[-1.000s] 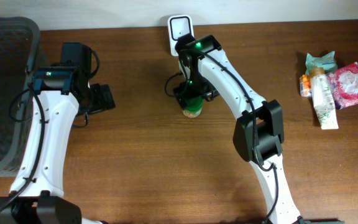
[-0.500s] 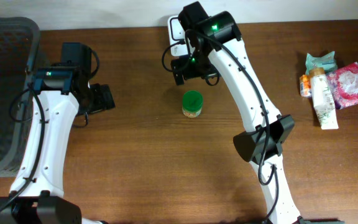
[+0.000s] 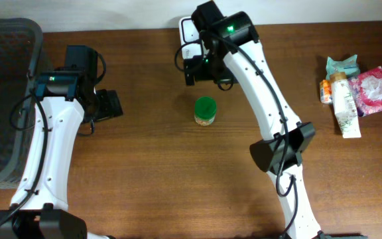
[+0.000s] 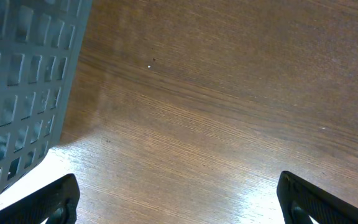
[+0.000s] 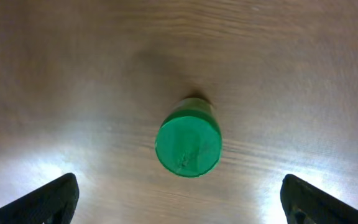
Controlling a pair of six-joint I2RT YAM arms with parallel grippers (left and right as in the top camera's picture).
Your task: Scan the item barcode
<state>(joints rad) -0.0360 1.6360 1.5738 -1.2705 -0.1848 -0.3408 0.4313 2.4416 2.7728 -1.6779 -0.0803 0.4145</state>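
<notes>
Left hand point(image 4: 179, 202) and right hand point(image 5: 179, 199) gape above the brown wooden table point(image 3: 144, 166), green-capped jar point(image 5: 188, 144) upright.

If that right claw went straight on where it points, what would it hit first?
Probably the green-lidded jar standing upright below the open right gripper; how far off is unclear.

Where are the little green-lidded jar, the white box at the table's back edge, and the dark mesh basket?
Small jar with green lid point(image 5: 188, 144): right wrist view, middle of the lid.
White box-shaped scanner point(image 3: 186, 31): overhead view, its uncovered left edge.
Dark grey plastic lattice basket point(image 4: 23, 74): left wrist view, side wall.
</notes>
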